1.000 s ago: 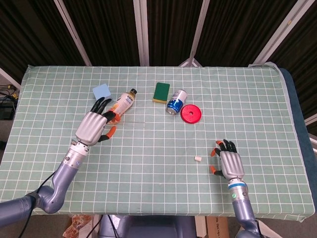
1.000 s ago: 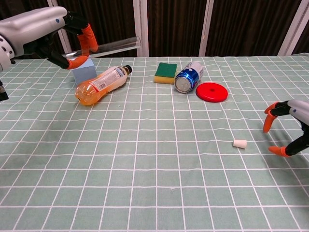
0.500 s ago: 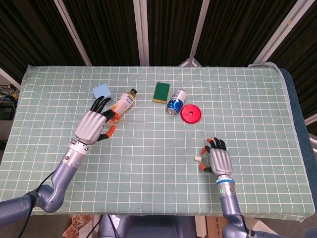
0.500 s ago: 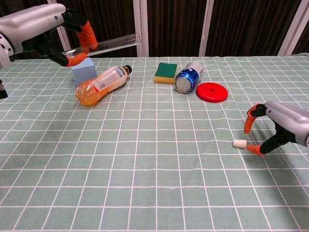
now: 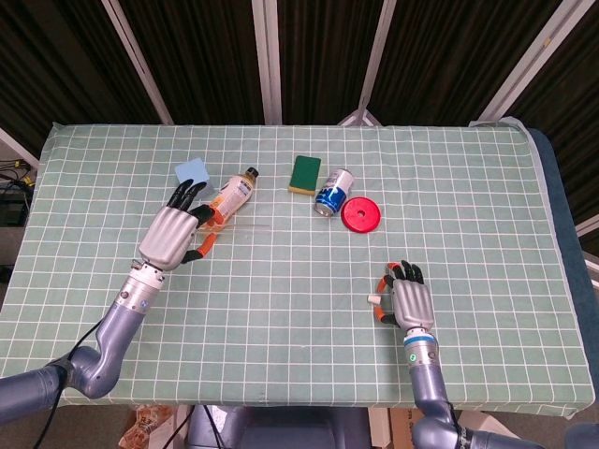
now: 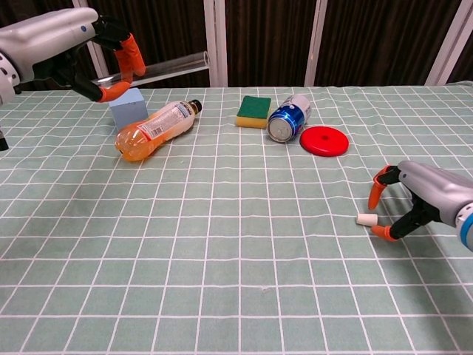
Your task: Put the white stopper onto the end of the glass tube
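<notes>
- Right hand, low over the table w/ orange-tipped fingers spread either side of the small white cylindrical stopper. One tip is touching or just beside it, the other arches above. Nothing clamped: hand open, stopper on the cloth.
- Stopper lies on its side on the green checked tablecloth, right-front area, well apart from everything else.
- Left hand, raised at far left, thumb and fingers pinching the clear glass tube near one end. Tube roughly level; free end points toward table centre.
- Handling, my read: stopper looks tiny and light, prob. rubbery, and can roll or skid if nudged. Best pinched across its round sides, leaving one end face clear to go on the tube.
- Tube: stiff, slick, fragile. Needs a firm but gentle hold; push the stopper on along the axis, no side load.
- Beyond: orange drink bottle on its side, pale blue block, green-yellow sponge, blue can, red disc toward the back.
</notes>
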Tool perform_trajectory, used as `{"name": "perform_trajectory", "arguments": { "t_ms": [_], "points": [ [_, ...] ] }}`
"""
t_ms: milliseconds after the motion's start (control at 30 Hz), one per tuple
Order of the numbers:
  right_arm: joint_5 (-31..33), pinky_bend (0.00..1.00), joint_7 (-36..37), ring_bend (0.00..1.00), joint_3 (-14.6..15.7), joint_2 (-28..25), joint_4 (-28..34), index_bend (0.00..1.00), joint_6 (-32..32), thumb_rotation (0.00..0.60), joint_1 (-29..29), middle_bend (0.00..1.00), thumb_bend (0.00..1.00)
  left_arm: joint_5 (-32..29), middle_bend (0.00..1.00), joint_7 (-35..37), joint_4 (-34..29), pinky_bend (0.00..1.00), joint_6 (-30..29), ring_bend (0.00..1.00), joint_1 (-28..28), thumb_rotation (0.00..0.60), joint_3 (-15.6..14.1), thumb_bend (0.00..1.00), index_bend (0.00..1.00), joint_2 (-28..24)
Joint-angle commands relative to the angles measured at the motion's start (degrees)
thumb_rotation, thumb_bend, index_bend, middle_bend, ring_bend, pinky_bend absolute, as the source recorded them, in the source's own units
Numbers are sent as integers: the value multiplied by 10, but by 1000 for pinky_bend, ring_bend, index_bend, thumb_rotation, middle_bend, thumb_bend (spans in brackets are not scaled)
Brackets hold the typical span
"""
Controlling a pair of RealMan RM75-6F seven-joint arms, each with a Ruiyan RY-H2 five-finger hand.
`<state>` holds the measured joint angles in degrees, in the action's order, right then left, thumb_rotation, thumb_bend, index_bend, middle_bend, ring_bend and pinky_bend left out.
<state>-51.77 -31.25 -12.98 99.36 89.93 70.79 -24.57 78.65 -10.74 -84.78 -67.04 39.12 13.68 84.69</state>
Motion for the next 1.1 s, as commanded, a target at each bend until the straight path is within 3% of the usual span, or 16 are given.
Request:
{"name": "perform_trajectory", "arguments": {
  "t_ms": [33, 800, 1100],
  "points": [
    [3, 0, -1, 0, 0, 2, -3, 514, -1, 600, -2, 183, 311, 0, 515, 2, 2, 0, 0, 87, 1, 600, -1, 712, 483, 0],
    [12, 0, -4, 0, 2, 13, -16, 527, 0, 600, -13, 183, 318, -2, 515, 15, 12, 0, -5, 87, 0, 600, -6, 712, 482, -1],
    [9, 0, 2, 0, 2, 8, -7, 610, 2, 600, -14, 190, 434, -3, 516, 15, 11, 0, -7, 87, 0, 600, -8, 712, 482, 0]
  ]
}}
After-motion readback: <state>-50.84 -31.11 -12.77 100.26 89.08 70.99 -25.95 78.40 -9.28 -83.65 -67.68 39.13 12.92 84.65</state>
